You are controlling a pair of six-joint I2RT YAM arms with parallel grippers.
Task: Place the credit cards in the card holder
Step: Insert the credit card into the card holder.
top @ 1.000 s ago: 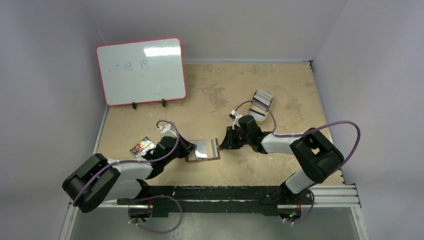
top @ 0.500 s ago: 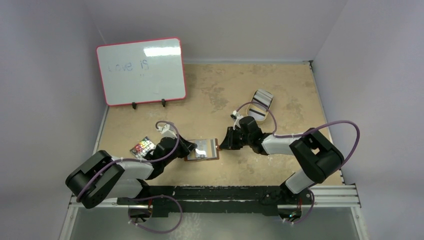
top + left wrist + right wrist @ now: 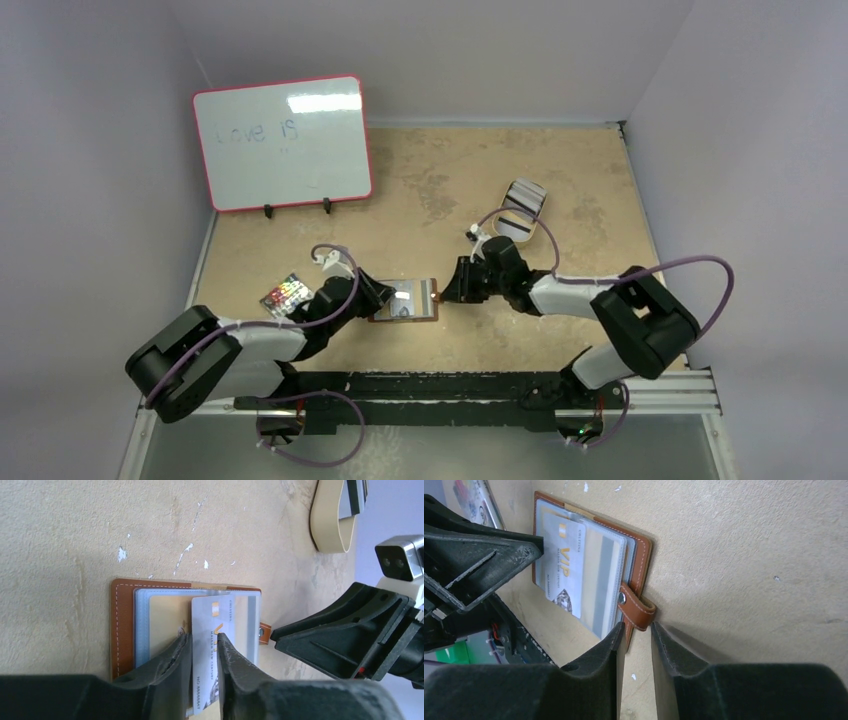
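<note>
From above, the card holder (image 3: pixel 405 301) is seen lying open and flat on the desk (image 3: pixel 430 180), near its front edge and between the two arms. Its long axis runs left to right, with the strap side turned toward the right gripper (image 3: pixel 451 290). The left gripper (image 3: pixel 376 297) is met at its opposite edge. Details of the pockets are washed out by glare.

In the left wrist view, a pale credit card (image 3: pixel 212 630) lies beneath the slightly open fingers (image 3: pixel 175 660). Its long axis is laid across the holder's clear sleeves, and its near end is hidden by the fingers.

In the right wrist view, the snap strap (image 3: pixel 636 611) is pointed at the camera. Its tip is set at the mouth of the right gripper's narrow gap. Whether the strap is actually clamped cannot be told. The holder's near corner is covered by a finger (image 3: pixel 609 650).
</note>
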